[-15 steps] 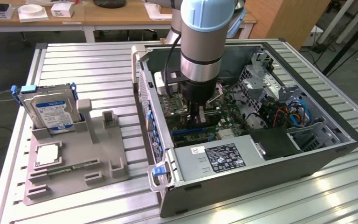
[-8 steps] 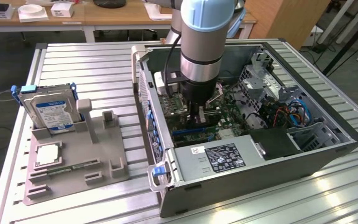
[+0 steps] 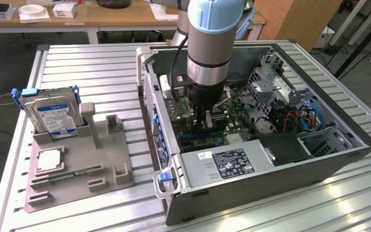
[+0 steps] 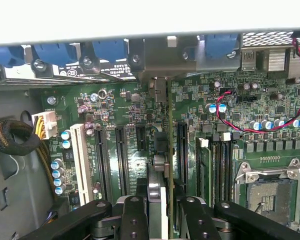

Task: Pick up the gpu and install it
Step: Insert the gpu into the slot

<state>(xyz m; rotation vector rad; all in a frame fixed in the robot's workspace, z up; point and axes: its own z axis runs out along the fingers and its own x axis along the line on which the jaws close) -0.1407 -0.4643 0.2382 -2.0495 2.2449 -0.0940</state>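
My gripper reaches down into the open computer case, over the green motherboard. In the wrist view the gpu is seen edge-on as a thin upright card. It runs between my two black fingers and over a black expansion slot on the motherboard. My gripper is shut on the card. Its far end reaches the rear wall of the case, by the metal slot covers. I cannot tell whether the card's edge is seated in the slot.
A grey fixture plate on the exterior view's left holds a hard drive, a processor and a memory stick. Inside the case are the power supply, a red-black wire, the processor socket and a white slot.
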